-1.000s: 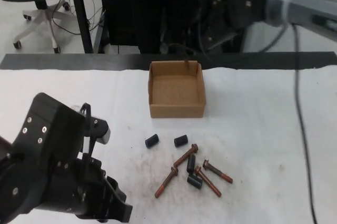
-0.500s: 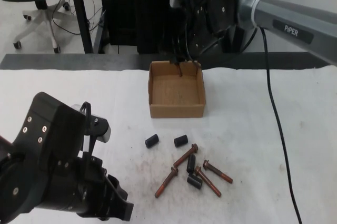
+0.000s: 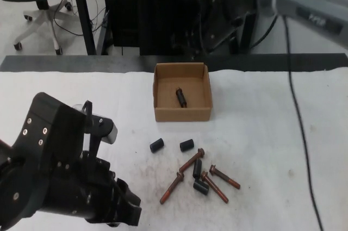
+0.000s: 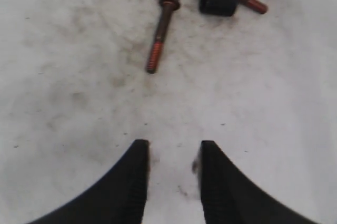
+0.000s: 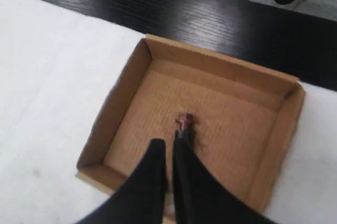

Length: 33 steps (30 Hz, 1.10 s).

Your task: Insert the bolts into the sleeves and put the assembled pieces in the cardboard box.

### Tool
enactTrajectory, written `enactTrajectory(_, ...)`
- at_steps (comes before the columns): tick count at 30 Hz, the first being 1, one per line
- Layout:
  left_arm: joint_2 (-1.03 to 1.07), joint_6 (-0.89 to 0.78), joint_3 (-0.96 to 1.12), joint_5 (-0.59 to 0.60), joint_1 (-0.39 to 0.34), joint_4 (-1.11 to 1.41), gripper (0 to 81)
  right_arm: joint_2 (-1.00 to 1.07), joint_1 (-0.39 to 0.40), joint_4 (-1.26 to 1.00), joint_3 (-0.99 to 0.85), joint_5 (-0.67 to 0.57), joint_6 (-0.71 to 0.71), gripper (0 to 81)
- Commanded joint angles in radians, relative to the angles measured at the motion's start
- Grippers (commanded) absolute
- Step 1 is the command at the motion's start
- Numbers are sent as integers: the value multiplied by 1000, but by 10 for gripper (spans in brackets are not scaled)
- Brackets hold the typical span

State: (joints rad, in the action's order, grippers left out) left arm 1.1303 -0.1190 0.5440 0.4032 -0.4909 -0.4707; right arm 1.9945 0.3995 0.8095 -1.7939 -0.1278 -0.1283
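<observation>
The cardboard box (image 3: 182, 114) stands mid-bench, and one assembled bolt-and-sleeve piece (image 3: 180, 97) lies loose on its floor. My right gripper (image 5: 171, 153) hangs high above the box (image 5: 113, 108), its fingers parted by a narrow gap, with the piece (image 5: 183, 124) free below them. Rusty bolts (image 3: 191, 160) and black sleeves (image 3: 157, 145) lie scattered on the white cloth in front of the box. My left gripper (image 4: 174, 174) is low over the cloth at the near left, open and holding nothing. A bolt (image 4: 160, 34) and a sleeve (image 4: 217, 4) lie ahead of it.
A white cloth (image 3: 272, 133) covers the bench, with a black strip (image 3: 65, 62) along its far edge. The right arm (image 3: 304, 5) reaches in from the upper right. An office chair (image 3: 38, 2) and dark racks stand behind the bench.
The assembled piece that hung from my right gripper over the box's far edge now lies on the box floor, let go. The right arm has swung. The left arm has barely shifted.
</observation>
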Motion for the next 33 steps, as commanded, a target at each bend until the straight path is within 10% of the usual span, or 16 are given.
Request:
enactTrajectory(1, -3, -50, 14, 96, -3, 46, 311, -56, -16, 63, 10, 0, -10, 8)
enactTrajectory(6, -3, -70, 19, 110, -3, 148, 281, -205, -41, 73, 163, -159, 16, 8)
enactTrajectory(13, 2, -68, 92, 107, -3, 251, 5, -524, -43, 4, 534, -248, 32, 8)
enactTrajectory(23, 288, -49, 331, 229, -56, 85, 1, -996, -57, 2, 832, -252, 30, 8)
enactTrajectory(33, 584, 192, 619, -37, -178, -309, 1, -1208, -223, 105, 873, -237, 57, 8)
